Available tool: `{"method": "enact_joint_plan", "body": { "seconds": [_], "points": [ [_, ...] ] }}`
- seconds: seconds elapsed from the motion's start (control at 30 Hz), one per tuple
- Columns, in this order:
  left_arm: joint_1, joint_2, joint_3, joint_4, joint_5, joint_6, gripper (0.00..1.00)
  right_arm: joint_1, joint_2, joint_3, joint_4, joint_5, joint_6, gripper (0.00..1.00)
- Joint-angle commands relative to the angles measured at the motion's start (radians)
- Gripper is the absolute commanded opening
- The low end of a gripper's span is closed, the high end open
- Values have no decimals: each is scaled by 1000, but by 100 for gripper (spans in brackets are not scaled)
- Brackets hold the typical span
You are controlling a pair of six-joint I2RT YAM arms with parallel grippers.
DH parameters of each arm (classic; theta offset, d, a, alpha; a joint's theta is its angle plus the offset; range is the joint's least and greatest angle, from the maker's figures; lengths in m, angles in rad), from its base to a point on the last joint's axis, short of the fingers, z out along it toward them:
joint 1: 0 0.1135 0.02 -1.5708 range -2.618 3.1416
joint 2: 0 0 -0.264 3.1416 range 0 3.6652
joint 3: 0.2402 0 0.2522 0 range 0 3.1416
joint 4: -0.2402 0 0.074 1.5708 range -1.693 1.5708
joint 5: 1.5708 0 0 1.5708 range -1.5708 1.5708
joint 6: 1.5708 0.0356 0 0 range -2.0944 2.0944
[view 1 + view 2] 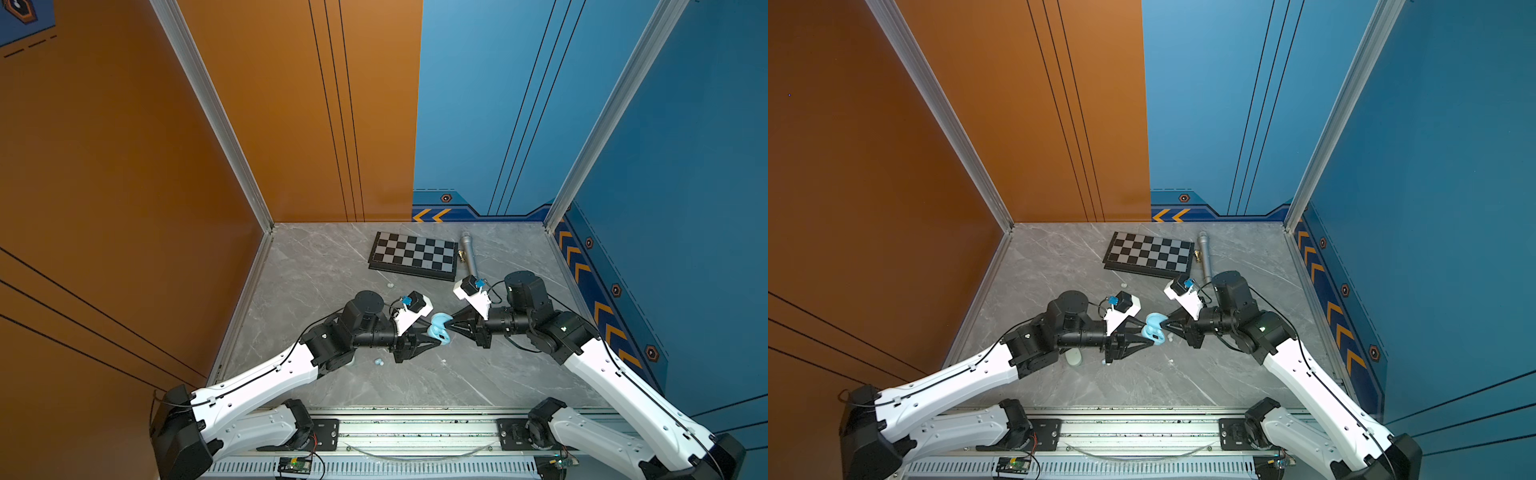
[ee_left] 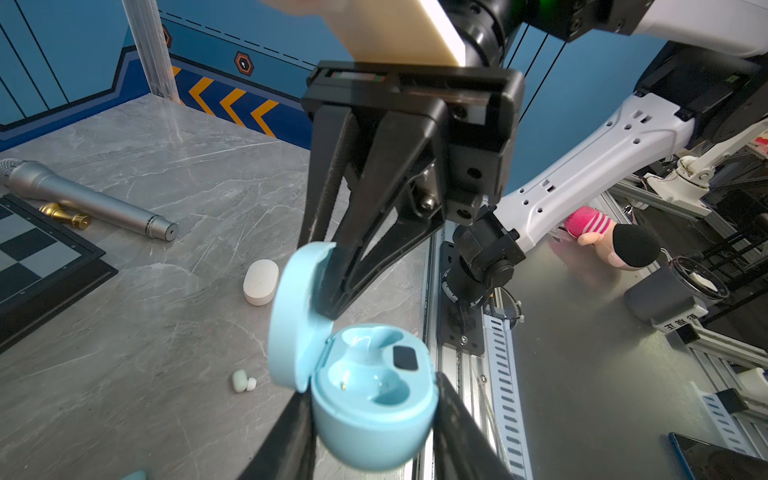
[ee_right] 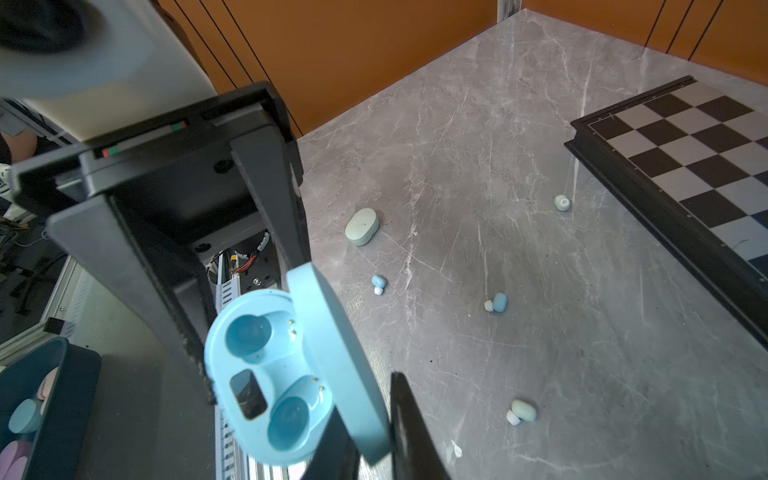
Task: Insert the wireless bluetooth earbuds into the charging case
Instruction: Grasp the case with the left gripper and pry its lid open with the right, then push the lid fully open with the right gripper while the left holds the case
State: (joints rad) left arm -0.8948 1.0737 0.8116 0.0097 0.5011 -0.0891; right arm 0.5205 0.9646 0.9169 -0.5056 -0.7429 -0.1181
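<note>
In both top views the two arms reach in from the front rail and meet over the middle of the desk [image 1: 332, 266], elbows raised and wrists pointed at each other. The left gripper [image 1: 436, 335] clasps the base of a light blue charging case [image 1: 439, 330]. The right gripper [image 1: 449, 323] is pinched tight on its raised lid [image 1: 440, 319]. A chessboard [image 1: 411, 254] and a microphone [image 1: 467, 253] lie toward the far edge. A mint earbud [image 1: 390, 285] sits loose on the desk off the board's near left corner, and a light blue earbud [image 1: 378, 362] lies by the left wrist. In a top view a mint case [image 1: 1074, 356] shows beside the left forearm.

The left wrist view adds what the arms hide from above. Both sockets of the charging case are empty. A white case [image 2: 261, 282] lies on the desk beyond the lid, a second mint earbud [image 2: 243, 380] lies nearer, and a gold chess piece [image 2: 66, 215] rests between microphone and chessboard. The left fingers [image 2: 291, 440] flank the base.

The right wrist view shows the right fingers [image 3: 409, 436] on either side of the lid's edge. Only here does a second light blue earbud [image 3: 496, 302] appear, well apart from its mate, toward the middle of the desk.
</note>
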Motion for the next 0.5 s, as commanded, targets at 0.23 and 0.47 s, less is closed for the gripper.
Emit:
{"method": "enact_joint_plan", "body": {
  "seconds": [0.23, 0.47],
  "points": [
    [14, -28, -7, 22, -34, -37, 46, -16, -55, -4, 73, 73, 6, 0],
    [37, -84, 10, -47, -47, -27, 67, -17, -82, 2, 78, 177, -29, 0]
  ]
}}
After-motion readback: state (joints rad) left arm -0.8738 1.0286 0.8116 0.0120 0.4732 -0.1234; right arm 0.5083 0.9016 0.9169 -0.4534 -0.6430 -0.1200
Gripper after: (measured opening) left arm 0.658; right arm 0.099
